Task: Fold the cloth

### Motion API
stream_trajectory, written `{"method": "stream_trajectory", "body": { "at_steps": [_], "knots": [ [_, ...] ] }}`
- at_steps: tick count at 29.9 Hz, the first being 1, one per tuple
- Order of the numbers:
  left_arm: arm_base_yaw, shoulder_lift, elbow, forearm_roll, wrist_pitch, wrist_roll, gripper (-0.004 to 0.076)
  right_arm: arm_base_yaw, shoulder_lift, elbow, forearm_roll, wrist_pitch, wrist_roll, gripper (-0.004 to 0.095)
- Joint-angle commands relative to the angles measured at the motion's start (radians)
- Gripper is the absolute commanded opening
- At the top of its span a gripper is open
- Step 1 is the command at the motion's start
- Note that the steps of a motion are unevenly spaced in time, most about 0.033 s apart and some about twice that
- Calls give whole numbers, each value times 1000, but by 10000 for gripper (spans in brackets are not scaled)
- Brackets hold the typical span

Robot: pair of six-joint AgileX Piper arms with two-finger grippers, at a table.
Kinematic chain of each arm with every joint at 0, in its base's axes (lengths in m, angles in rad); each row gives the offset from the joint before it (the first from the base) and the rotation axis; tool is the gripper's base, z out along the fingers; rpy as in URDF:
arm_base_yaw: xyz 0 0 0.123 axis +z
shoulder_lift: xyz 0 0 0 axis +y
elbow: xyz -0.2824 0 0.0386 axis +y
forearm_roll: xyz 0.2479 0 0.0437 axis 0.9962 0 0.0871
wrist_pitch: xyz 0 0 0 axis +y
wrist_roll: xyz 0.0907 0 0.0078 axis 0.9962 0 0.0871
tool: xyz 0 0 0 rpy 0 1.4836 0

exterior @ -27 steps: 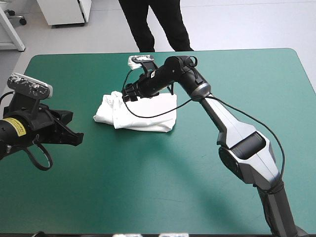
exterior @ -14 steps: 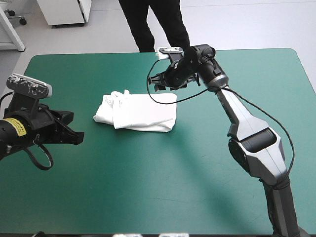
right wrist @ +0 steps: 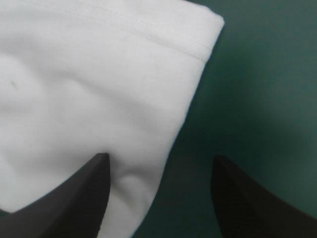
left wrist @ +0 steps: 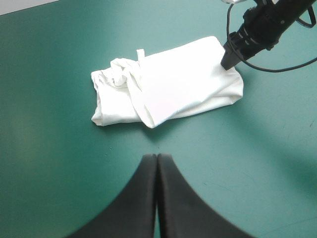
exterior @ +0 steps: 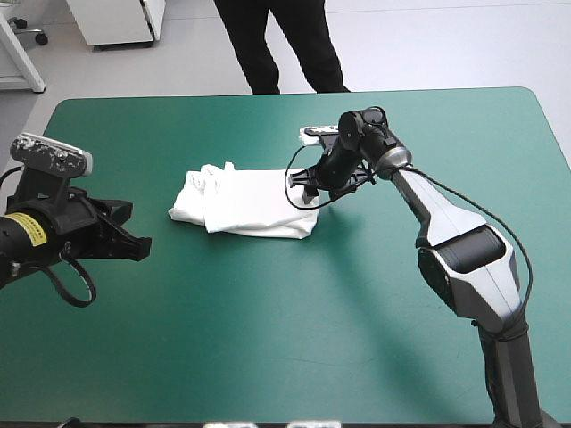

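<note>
The white T-shirt (exterior: 245,203) lies as a folded bundle on the teal-green cover, left of the table's middle, with a crumpled sleeve end on its left. My right gripper (exterior: 308,189) is low at the bundle's right end. In the right wrist view it (right wrist: 158,158) is open, one finger over the T-shirt (right wrist: 89,89) and the other over bare cover, straddling the hemmed edge. My left gripper (exterior: 134,242) hovers left of the bundle, near the table's left edge. The left wrist view shows it (left wrist: 156,158) shut and empty, with the T-shirt (left wrist: 168,89) ahead and the right gripper (left wrist: 229,59) at the far corner.
The right gripper left the bundle's far left part, swung up toward the table's far edge, then came down at the bundle's right end. The left arm and T-shirt stayed put.
</note>
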Motion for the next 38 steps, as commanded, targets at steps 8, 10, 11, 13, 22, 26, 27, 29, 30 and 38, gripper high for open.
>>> {"method": "stream_trajectory", "body": {
  "at_steps": [8,10,11,13,22,26,27,29,30,38],
  "knots": [
    [-2,-8,-23,2,35,-10,-9,-6,-31,38,104,-117,-42,553],
    [-2,-8,-23,2,35,-14,-9,-6,-11,38,140,-117,-60,553],
    [-2,-8,-23,2,35,-17,-9,-6,-2,38,168,-122,-89,544],
    [-2,-8,-23,1,35,-17,-9,-6,10,38,206,-130,-124,455],
    [-2,-8,-23,-53,35,-22,-9,-4,-3,43,25,-125,-126,-17],
    [-2,-8,-23,-84,35,-46,-9,-26,-70,165,-42,-183,-109,-17],
    [-2,-8,-23,-89,35,-48,-9,-33,-103,224,-69,-221,-116,-17],
    [-2,-9,-23,-91,35,-58,-9,-51,-172,346,-107,-282,-116,-17],
    [-2,-9,-23,-92,35,-58,-9,-68,-213,418,-116,-313,-120,-17],
    [-2,-9,-23,-92,35,-58,-9,-292,-472,814,-128,-440,-176,-17]
  ]
}}
